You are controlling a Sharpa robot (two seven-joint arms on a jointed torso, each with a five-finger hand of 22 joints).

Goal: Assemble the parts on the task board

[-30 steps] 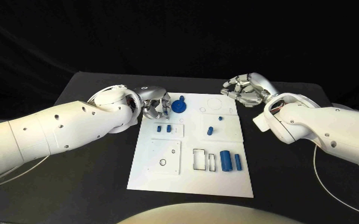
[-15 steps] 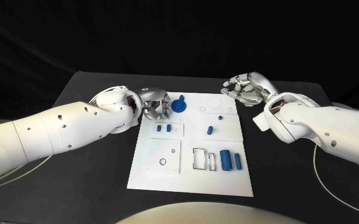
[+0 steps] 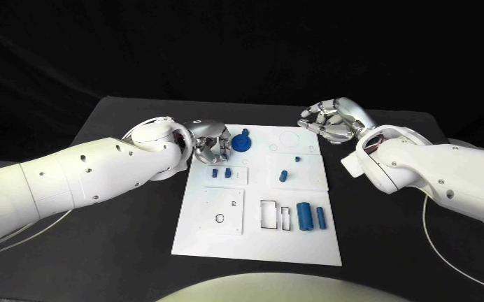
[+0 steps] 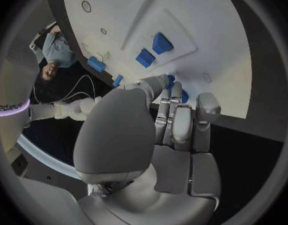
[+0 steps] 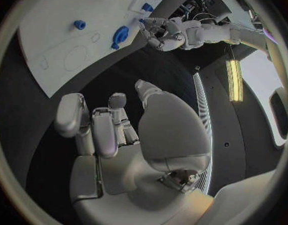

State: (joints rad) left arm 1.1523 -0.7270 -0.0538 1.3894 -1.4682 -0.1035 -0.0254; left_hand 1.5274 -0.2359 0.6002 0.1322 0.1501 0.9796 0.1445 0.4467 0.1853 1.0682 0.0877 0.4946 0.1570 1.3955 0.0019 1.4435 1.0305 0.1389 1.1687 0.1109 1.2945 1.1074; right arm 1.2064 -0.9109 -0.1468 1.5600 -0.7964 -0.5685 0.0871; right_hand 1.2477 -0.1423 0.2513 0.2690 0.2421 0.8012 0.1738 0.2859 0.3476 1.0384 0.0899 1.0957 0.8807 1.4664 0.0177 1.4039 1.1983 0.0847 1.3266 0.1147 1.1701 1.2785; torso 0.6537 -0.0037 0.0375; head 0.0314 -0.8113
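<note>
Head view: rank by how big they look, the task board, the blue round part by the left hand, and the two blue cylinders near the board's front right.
1. task board
2. wider cylinder
3. blue round part
4. thinner cylinder
The cylinders look alike in length; only width separates them.

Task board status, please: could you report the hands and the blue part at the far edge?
Left hand near the round blue part at the task board far edge. Right hand curled, holding nothing, off the board. Nothing in the way.
</note>
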